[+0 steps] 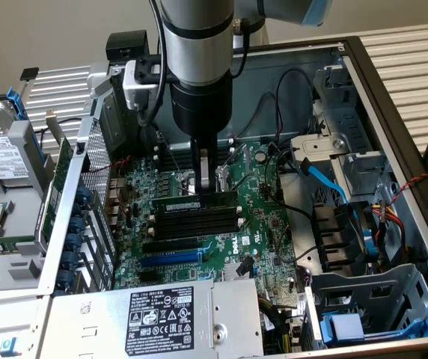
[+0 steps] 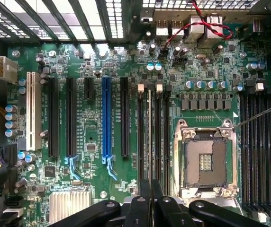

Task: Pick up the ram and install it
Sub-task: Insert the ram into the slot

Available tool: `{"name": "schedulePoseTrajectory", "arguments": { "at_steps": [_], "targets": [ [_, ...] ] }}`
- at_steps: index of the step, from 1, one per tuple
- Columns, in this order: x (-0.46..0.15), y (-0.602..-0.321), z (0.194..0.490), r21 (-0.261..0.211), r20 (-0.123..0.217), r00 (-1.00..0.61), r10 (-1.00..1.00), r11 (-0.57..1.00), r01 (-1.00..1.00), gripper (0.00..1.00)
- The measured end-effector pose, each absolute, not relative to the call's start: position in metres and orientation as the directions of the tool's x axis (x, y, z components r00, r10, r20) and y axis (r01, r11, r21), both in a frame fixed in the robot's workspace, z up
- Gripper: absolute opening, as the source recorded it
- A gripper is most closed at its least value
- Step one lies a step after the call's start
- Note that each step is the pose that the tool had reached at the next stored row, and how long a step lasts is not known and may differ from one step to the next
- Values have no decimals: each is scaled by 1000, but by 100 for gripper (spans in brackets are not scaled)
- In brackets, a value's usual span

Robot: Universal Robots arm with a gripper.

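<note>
Fingers (image 1: pixel 204 178) clenched on ram (image 1: pixel 221 200), held edge-down directly beneath them over black slots (image 1: pixel 199 221) of motherboard (image 1: pixel 270 217); long axis parallel to slots, lying across the exterior view; seating not discernible

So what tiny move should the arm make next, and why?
Probably a slow press straight down. The gripper is shut on the ram, holding it on edge, lined up along the black memory slots. It rises above them, so it may not be seated yet, though I can't be sure.
</note>
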State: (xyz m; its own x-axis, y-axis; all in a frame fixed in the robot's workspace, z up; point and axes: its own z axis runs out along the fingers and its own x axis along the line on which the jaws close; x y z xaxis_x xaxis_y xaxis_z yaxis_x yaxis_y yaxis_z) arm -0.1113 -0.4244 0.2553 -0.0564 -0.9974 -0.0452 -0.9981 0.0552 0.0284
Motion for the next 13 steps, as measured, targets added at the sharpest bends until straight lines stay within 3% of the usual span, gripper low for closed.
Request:
{"name": "schedulePoseTrajectory", "arguments": {
  "at_steps": [13],
  "targets": [
    [-112,-426,250,29,-45,-51,-998,50,-998,12]
  ]
}}
